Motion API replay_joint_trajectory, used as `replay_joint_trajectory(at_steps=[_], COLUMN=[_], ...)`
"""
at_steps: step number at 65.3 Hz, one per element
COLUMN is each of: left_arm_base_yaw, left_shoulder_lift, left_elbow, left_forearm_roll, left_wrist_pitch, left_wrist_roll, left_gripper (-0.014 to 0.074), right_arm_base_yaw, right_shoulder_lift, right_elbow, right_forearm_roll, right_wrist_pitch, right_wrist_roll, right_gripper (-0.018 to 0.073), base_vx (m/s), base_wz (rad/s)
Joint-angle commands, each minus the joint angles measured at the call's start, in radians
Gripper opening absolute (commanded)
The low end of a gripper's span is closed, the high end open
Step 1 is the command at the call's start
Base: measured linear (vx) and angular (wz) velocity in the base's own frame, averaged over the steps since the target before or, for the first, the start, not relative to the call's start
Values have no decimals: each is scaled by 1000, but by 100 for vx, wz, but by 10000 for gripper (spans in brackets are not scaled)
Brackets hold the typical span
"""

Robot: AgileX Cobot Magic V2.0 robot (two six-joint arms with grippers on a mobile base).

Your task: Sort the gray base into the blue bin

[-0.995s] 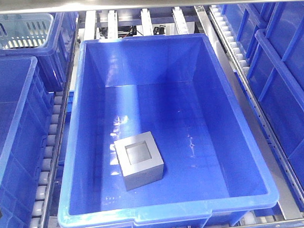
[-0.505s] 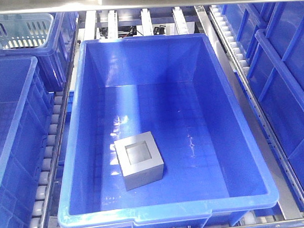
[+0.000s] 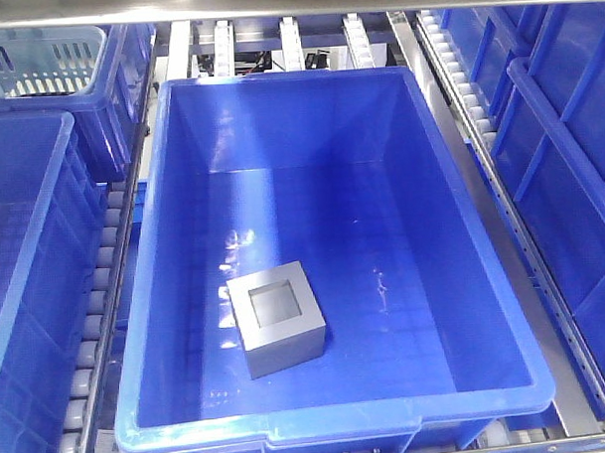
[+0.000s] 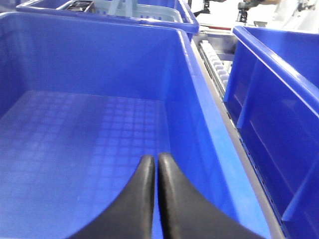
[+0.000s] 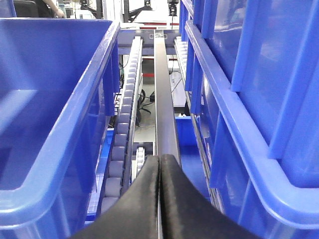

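Observation:
The gray base [image 3: 277, 318] lies on the floor of the blue bin [image 3: 344, 414], near its front left, recess facing up. No gripper appears in the front view. In the left wrist view my left gripper [image 4: 156, 158] is shut with nothing in it, hanging over the ribbed floor of a blue tub [image 4: 75, 139]. In the right wrist view my right gripper [image 5: 159, 158] is shut and empty, above the roller rail [image 5: 127, 114] between two bins. The gray base does not show in either wrist view.
More blue bins stand to the left [image 3: 25, 256] and to the right [image 3: 568, 148] of the middle bin. A pale-blue slotted basket [image 3: 43, 57] sits at the back left. Roller tracks [image 3: 101, 283] and a metal rail [image 5: 164, 94] run between the bins.
A dark part seen at the lower left edge of the front view about two seconds ago is gone. The gray base and the bins have not moved.

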Motion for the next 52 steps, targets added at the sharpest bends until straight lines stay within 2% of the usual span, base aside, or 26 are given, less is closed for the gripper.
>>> replay_joint_trajectory(at_steps=[1,12,24,52], left_arm_base_yaw=[0,-2,-42,-39], left_shoulder_lift=[-17,-17,-17,-17], left_elbow=[30,30,31,31], left_forearm_roll=[56,60,60,59], left_wrist_pitch=[-89,-97,-96,-96], left_wrist_roll=[-53,-46,-39,-40], left_gripper=[-6,-6,-6,-6], right_arm_base_yaw=[-3,-3,-3,-3], right_shoulder_lift=[-11,-11,-11,-11], right_elbow=[15,15,15,15], right_forearm_roll=[-6,-6,-6,-6], right_wrist_pitch=[-74,-74,-74,-74], right_wrist_roll=[-6,-6,-6,-6], right_gripper=[-9,-9,-9,-9], base_vx=[0,0,0,0], base_wz=[0,0,0,0])
